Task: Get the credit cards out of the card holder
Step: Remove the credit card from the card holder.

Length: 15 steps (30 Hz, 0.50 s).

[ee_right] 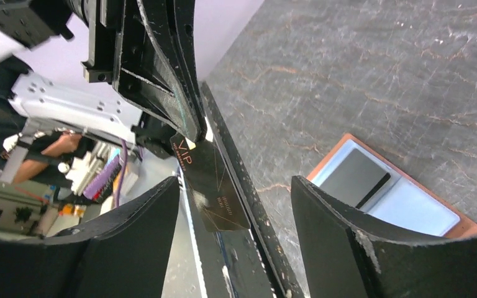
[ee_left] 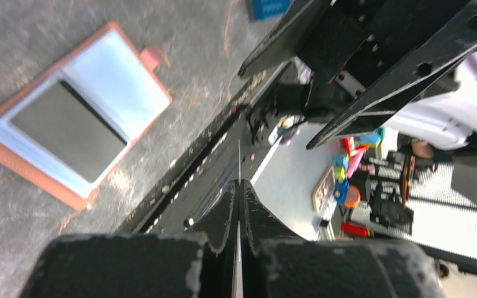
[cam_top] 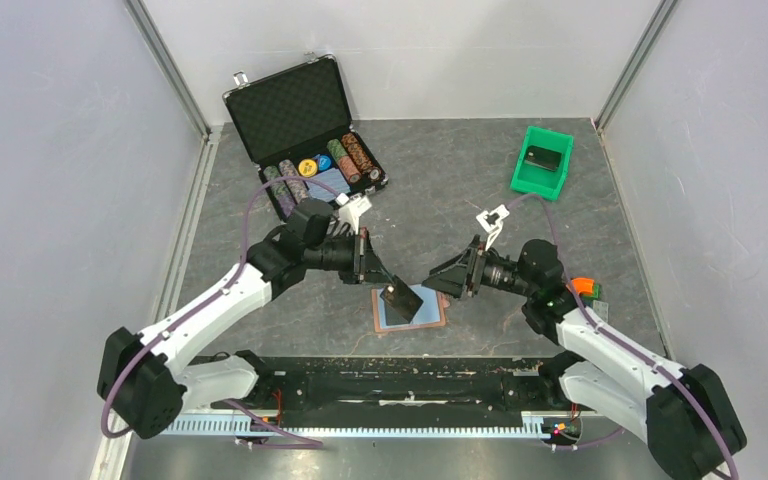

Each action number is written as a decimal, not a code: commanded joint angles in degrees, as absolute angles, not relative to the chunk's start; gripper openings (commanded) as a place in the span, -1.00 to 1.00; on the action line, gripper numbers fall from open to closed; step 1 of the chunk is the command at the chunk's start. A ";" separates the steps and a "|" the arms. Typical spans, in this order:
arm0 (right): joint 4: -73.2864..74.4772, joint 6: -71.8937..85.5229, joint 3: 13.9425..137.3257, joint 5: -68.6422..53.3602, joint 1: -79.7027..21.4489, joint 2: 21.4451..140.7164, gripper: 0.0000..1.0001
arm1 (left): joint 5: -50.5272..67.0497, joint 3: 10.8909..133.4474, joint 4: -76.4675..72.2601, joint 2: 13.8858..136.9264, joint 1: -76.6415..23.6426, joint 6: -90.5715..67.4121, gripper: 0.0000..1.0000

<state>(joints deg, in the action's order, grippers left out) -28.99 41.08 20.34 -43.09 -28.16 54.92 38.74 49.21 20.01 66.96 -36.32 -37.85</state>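
Observation:
The brown card holder (cam_top: 438, 322) lies open near the table's front edge, its light blue lining up. My left gripper (cam_top: 381, 275) is shut on a dark credit card (cam_top: 401, 299) and holds it above the holder's left half. In the left wrist view that card (ee_left: 238, 162) shows edge-on between the closed fingers. The holder (ee_left: 138, 82) lies below with another dark grey card (ee_left: 68, 130) in its pocket. My right gripper (cam_top: 437, 281) is open and empty, facing the held card (ee_right: 214, 186). The holder (ee_right: 410, 208) and the card in it (ee_right: 353, 177) show beyond it.
A black hard case (cam_top: 295, 105) with poker chips stands open at the back left. A green bin (cam_top: 534, 182) holding a black block (cam_top: 543, 157) sits at the back right. A small orange and green item (cam_top: 586, 288) lies by the right arm.

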 commanded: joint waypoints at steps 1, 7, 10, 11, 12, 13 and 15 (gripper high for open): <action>-32.39 46.67 20.73 -37.88 -27.82 52.41 0.38 | 32.00 46.50 5.83 61.95 -35.73 -48.95 -0.95; -48.12 58.54 15.59 -36.47 -27.86 52.49 0.25 | 22.54 36.99 -15.20 56.54 -35.68 -64.08 -0.96; -56.35 63.68 13.70 -36.72 -27.86 54.25 0.19 | 20.52 36.69 -15.42 55.76 -35.68 -63.99 -0.96; -57.90 64.77 13.19 -36.38 -27.86 54.72 0.17 | 20.16 36.74 -15.15 55.72 -35.68 -63.82 -0.95; -59.38 65.58 12.59 -36.03 -27.85 55.08 0.17 | 19.92 36.72 -15.11 55.64 -35.68 -63.75 -0.95; -60.12 66.12 12.23 -35.72 -27.86 55.37 0.16 | 19.55 36.65 -15.12 55.39 -35.68 -63.91 -0.95; -59.97 66.08 12.08 -35.45 -27.86 55.71 0.17 | 18.88 36.15 -15.40 55.04 -35.68 -64.38 -0.95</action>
<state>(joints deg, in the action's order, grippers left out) -50.96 61.67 12.84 -37.06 -27.94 55.09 22.52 36.53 -9.54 56.80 -35.97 -60.51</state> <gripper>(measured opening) 0.584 0.032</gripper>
